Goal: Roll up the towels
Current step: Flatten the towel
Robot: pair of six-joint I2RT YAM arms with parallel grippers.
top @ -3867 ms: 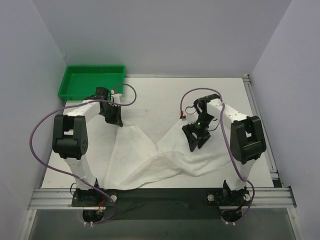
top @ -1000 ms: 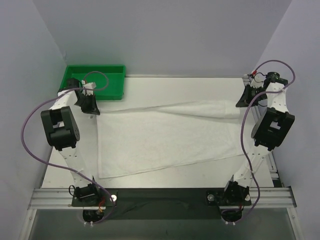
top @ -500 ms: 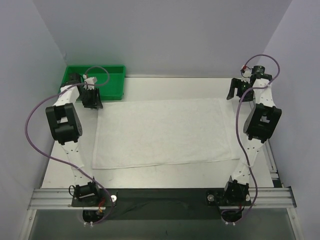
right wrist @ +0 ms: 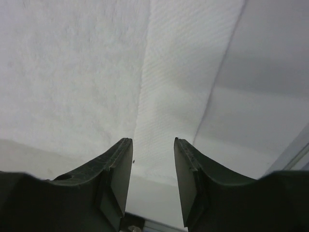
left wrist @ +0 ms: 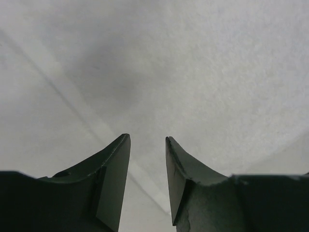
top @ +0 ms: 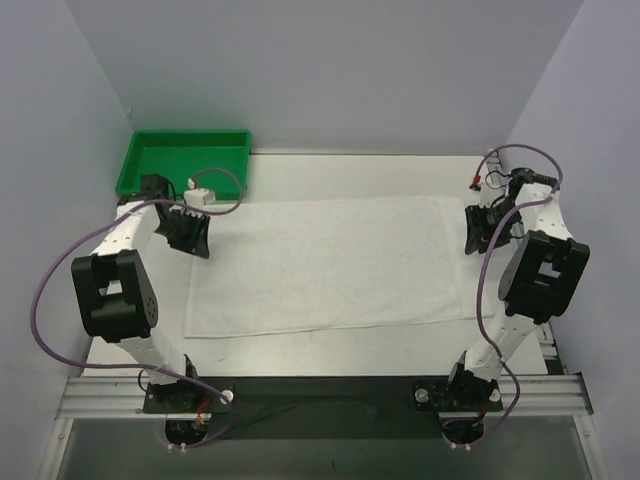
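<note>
1. I can read no text, label, brand, number or sign in the top view.
2. Both wrist views also give me nothing that I can read.

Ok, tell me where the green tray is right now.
In the top view the green tray sits at the far left corner of the table, just beyond the left gripper and the towel.

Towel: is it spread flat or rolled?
Spread flat. The towel lies as one open rectangle, its edges showing, with no roll or fold in view.
</note>
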